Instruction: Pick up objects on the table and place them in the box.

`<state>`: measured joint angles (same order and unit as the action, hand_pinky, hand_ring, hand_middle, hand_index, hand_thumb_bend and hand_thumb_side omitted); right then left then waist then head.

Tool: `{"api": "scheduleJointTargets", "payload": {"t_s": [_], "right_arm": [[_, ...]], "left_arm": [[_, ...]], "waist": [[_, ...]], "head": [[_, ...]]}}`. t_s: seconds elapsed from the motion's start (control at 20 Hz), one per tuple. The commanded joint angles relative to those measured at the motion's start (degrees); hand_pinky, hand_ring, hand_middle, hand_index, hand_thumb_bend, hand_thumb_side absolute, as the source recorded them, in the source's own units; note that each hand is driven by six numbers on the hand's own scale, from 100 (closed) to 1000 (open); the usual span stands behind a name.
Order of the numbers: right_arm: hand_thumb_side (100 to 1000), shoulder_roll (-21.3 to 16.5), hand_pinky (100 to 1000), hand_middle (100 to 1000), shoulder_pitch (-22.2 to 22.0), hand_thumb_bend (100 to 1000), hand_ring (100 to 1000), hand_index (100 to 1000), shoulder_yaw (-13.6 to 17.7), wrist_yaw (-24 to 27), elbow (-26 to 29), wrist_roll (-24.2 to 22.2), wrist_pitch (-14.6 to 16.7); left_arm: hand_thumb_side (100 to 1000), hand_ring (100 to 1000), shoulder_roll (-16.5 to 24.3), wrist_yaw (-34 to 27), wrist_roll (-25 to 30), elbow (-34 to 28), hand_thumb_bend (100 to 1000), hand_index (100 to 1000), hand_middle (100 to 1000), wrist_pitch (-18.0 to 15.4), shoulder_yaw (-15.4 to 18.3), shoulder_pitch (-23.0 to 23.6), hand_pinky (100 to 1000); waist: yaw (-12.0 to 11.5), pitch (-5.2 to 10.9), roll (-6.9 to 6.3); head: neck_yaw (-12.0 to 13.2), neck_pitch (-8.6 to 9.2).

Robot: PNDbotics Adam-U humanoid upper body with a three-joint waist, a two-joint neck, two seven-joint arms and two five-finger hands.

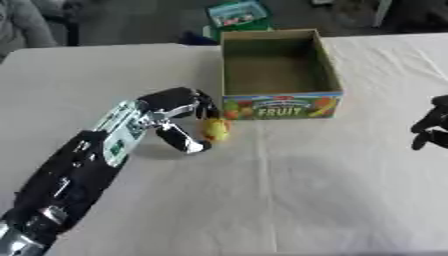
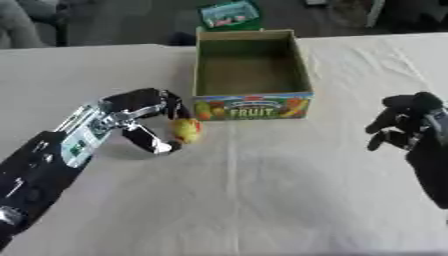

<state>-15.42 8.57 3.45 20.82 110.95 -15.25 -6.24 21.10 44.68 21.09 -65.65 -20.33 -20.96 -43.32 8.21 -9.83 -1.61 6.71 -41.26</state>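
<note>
A small yellow and red fruit (image 1: pixel 216 129) lies on the table just in front of the box's left front corner. My left hand (image 1: pixel 175 107) reaches in from the lower left; its curled fingers meet the fruit's top and its thumb (image 1: pixel 185 141) comes up against the lower side. The open cardboard box (image 1: pixel 282 105), with a FRUIT label on its front wall, stands at the back centre, and its inside looks bare. At the right edge my right hand (image 2: pixel 404 121) hangs above the table, fingers relaxed and holding nothing.
A white cloth covers the table (image 1: pixel 289 190), with a crease running down the middle. Beyond the far edge, on the dark floor, lies a teal package (image 1: pixel 236 13). The table's left corner (image 1: pixel 26 55) is near my left arm.
</note>
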Motion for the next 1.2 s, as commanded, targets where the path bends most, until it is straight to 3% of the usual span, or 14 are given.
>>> {"api": "scheduleJointTargets", "payload": {"t_s": [0.05,0.25,0.45,0.6,0.75,0.9,1.2], "right_arm": [[669,-0.58,415,504,0.61,100,551,684,0.00,0.12,0.84,-0.13,0.05],[669,-0.55,414,504,0.60,100,551,684,0.02,0.09,0.83,-0.12,0.06],[670,-0.52,414,504,0.61,100,550,684,0.03,0.08,0.81,-0.11,0.06],[670,-0.49,414,503,0.61,100,550,683,0.03,0.07,0.80,-0.12,0.06],[668,-0.50,414,503,0.60,100,550,683,0.07,0.03,0.80,-0.09,0.09],[668,-0.52,414,503,0.56,100,550,683,0.12,0.05,0.78,-0.03,0.09],[669,-0.72,415,504,0.50,100,550,683,0.17,0.09,0.73,0.02,0.00]], "left_arm": [[256,558,0.19,1.21,-0.31,0.44,346,729,568,-0.39,0.93,-0.99,571],[246,497,-0.29,2.37,-2.63,1.23,268,660,490,-0.06,1.60,-0.94,516],[220,382,-0.79,4.54,-6.49,1.78,229,522,344,0.13,2.40,-1.03,414],[191,241,-1.04,6.13,-9.74,1.89,155,368,181,0.29,3.12,-1.16,290],[178,163,-0.85,7.24,-12.98,1.55,138,272,100,0.20,3.75,-1.20,222],[158,108,-0.20,7.97,-16.19,-0.26,152,206,100,0.27,4.78,-1.13,190],[141,106,4.28,7.23,-22.10,-5.18,166,201,100,-0.19,4.44,-2.36,194]], "waist": [[0.14,0.65,0.22],[0.18,0.63,0.24],[0.22,0.62,0.26],[0.22,0.61,0.28],[0.19,0.62,0.31],[0.07,0.68,0.27],[-0.06,0.98,-0.18]], "head": [[0.10,0.29],[0.13,0.30],[0.10,0.33],[0.14,0.35],[0.13,0.38],[0.00,0.37],[-0.14,0.35]]}}
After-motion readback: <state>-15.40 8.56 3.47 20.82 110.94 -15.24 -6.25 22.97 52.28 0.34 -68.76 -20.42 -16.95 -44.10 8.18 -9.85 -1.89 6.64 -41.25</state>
